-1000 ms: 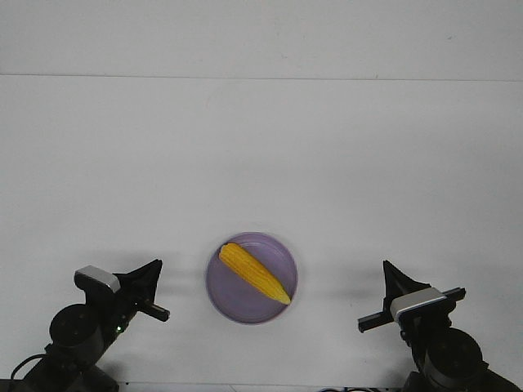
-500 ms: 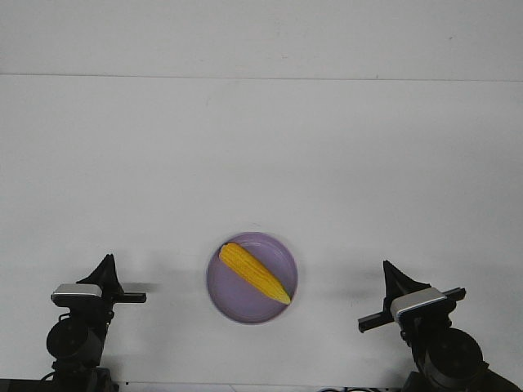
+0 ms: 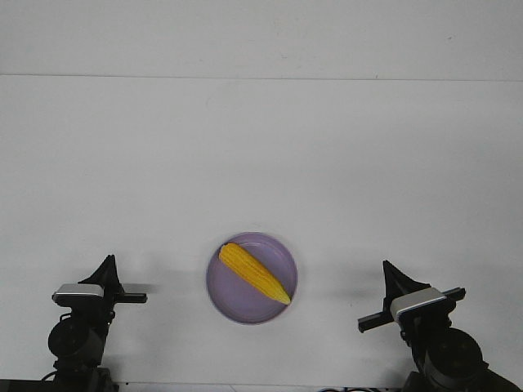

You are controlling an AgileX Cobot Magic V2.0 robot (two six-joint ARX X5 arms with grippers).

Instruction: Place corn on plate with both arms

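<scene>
Corn cob (image 3: 253, 273) lies diagonally inside the lavender plate (image 3: 225, 298), fat end toward the far left, pale tip at the near-right rim. Plate sits on the white table (image 3: 261, 163). Left gripper (image 3: 107, 267) and right gripper (image 3: 390, 273) parked well apart either side, empty; fingers pressed together

no readable text, labels, brands, numbers or signs anywhere

table (image 3: 261, 163): white, matte | far edge: straight seam (a paler band beyond it)
</scene>
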